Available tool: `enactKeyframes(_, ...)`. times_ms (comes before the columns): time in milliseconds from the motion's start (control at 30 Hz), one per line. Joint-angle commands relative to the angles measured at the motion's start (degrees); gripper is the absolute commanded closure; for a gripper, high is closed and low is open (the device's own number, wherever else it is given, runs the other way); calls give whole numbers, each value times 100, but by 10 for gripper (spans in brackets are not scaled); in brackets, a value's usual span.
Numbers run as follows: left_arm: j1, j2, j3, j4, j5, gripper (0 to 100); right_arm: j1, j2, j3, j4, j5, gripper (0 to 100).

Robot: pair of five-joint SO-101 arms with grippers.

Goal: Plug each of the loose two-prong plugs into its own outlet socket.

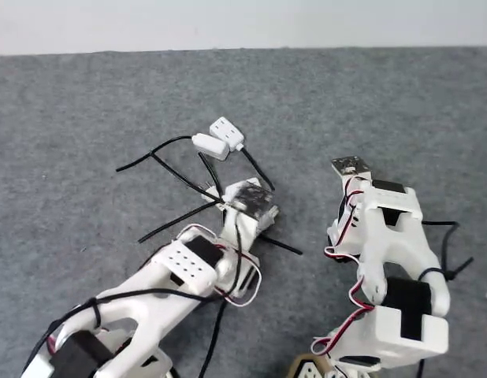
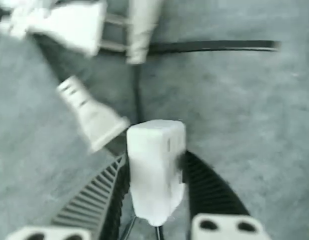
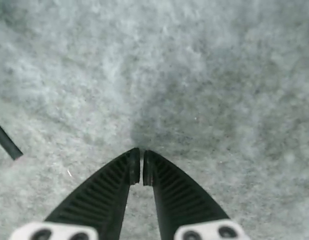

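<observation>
My left gripper point(image 2: 154, 162) is shut on a white outlet socket point(image 2: 157, 175), whose slotted face points away from the wrist. A loose white two-prong plug point(image 2: 94, 117) lies on the carpet right beside that socket. Farther off, another white plug point(image 2: 74, 25) sits with its prongs partly in a second socket point(image 2: 142, 27). That pair point(image 1: 218, 140) lies beyond my left gripper point(image 1: 247, 201) in the high view. My right gripper point(image 3: 141, 167) is shut on nothing, low over bare carpet, and stands to the right point(image 1: 350, 166) of the plugs.
Black cords point(image 1: 169, 169) run in loops across the grey carpet point(image 1: 86, 118) around the plugs. A black cord end point(image 3: 7, 142) lies near my right gripper. A pale wall edge point(image 1: 243, 24) borders the far side.
</observation>
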Motion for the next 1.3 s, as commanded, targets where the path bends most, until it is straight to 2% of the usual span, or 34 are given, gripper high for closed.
enactKeyframes(0, 185, -35, 13, -53, -299, 915, -31, -189, -18, -57, 62, 983)
enactKeyframes(133, 176, -35, 13, 114, -554, 991, -31, -189, -18, -57, 62, 983)
enactKeyframes(367, -114, -35, -22, 141, -624, 983, -31, -189, -18, -57, 62, 983)
enactKeyframes(500, -765, -35, -48, 167, -651, 984, -31, -189, -18, -57, 62, 983)
enactKeyframes(833, -2945, -35, -48, 246, -668, 985, -31, -189, -18, -57, 62, 983)
enactKeyframes(1000, -3499, -26, -48, 457, -668, 980, -48, -189, -18, -57, 62, 983)
enactKeyframes(1100, -3525, -26, -31, 659, -818, 930, -57, -180, -18, -57, 62, 983)
enactKeyframes(1267, -3534, -35, -22, 826, -941, 745, -57, -180, -18, -57, 62, 983)
